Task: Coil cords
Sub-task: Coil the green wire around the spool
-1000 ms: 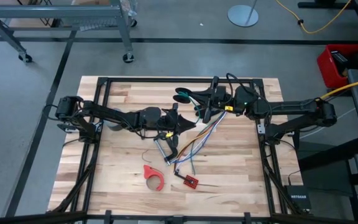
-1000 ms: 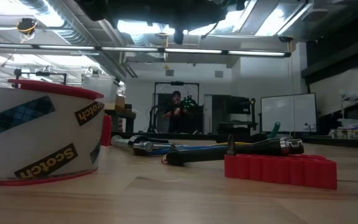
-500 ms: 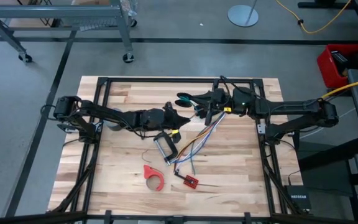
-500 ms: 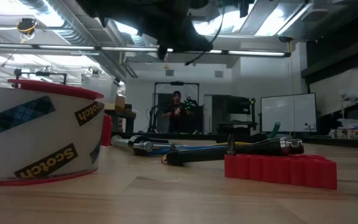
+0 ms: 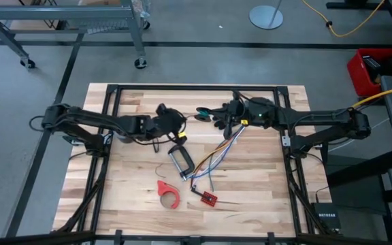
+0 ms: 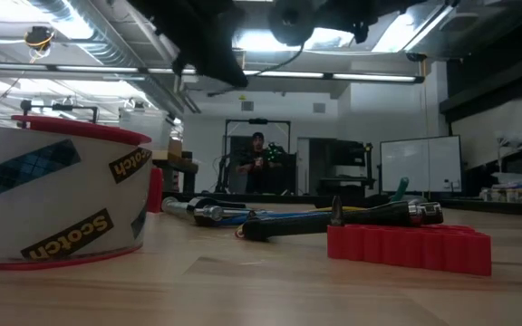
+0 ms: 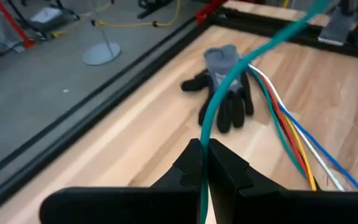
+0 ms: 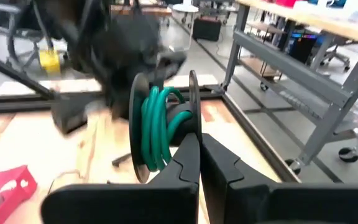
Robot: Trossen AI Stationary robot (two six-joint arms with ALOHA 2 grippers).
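Right end effector [image 8: 199,144] grips green cord [image 8: 156,127] spool, seen at top of low view.

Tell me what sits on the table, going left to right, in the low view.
Tape roll → silver tool → red block. The black tool overlaps the block, so I left it out.
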